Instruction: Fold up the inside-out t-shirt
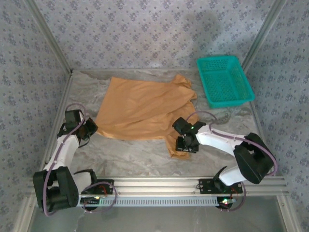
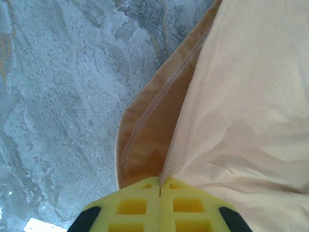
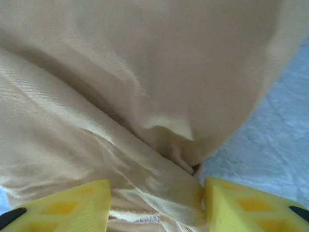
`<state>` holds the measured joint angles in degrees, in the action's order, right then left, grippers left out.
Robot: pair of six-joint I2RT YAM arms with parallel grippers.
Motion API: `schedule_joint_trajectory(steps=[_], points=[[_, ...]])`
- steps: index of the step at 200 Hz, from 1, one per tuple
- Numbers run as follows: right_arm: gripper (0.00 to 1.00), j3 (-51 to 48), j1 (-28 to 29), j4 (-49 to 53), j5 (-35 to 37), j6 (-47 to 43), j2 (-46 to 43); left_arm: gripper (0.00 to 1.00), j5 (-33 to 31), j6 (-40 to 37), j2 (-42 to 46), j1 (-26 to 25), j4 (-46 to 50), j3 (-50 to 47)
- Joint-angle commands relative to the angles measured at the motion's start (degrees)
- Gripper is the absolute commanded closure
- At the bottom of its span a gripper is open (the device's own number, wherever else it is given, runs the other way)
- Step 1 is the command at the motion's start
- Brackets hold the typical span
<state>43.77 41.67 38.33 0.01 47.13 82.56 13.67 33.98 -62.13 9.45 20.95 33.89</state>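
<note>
The inside-out t-shirt lies spread on the marbled table, orange-tan, with one corner trailing toward the near right. My left gripper sits at its near-left corner. In the left wrist view the yellow jaws are shut, and the stitched hem is pinched in the seam between them. My right gripper is over the trailing near-right corner. In the right wrist view its jaws stand apart, with a bunched fold of the shirt lying between the fingers.
A teal plastic basket stands at the back right, just beyond the shirt's sleeve. Patterned walls enclose the table on three sides. Bare table lies between the shirt and the arm bases.
</note>
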Motion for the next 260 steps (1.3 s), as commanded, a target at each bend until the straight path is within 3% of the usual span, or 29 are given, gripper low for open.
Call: schedule_joint_trajectory(steps=[1,10,27,33,65,89,115,153,207,260], points=[[0.56,-0.94,0.41,-3.61,-1.9,2.87,2.18,1.0,-0.15,0.21,1.55,-0.21,1.15,-0.78],[0.65,-1.12,0.67,-5.7,-2.37,3.1,2.75,1.0,-0.17,0.28,1.99,-0.1,1.2,-1.0],[0.94,-0.2,0.75,-5.68,-1.96,2.82,2.84,1.0,-0.11,0.39,2.75,-0.02,1.49,-0.68],[1.0,0.84,0.59,-4.33,-1.02,2.35,2.45,1.0,-0.12,0.39,3.01,0.05,1.9,-0.13],[1.0,12.91,-2.04,5.98,8.05,-4.27,-2.6,1.0,0.5,0.04,5.34,0.78,4.96,6.13],[1.0,23.05,-5.77,6.63,12.27,-10.57,-6.88,1.0,0.54,0.21,7.71,1.03,6.05,13.6],[1.0,34.63,-8.81,5.88,11.5,-17.19,-10.26,1.0,-0.45,-0.57,9.81,1.2,8.35,23.93],[1.0,47.69,-8.47,4.51,9.6,-23.97,-16.01,1.0,-2.0,-1.59,14.6,1.43,10.51,38.94],[1.0,55.11,-7.68,4.33,6.89,-26.47,-25.52,1.0,-3.58,-5.73,18.13,1.43,11.95,54.45],[1.0,63.81,-7.89,6.39,5.12,-29.28,-24.73,1.0,-5.91,-9.75,14.4,1.43,14.55,64.99]])
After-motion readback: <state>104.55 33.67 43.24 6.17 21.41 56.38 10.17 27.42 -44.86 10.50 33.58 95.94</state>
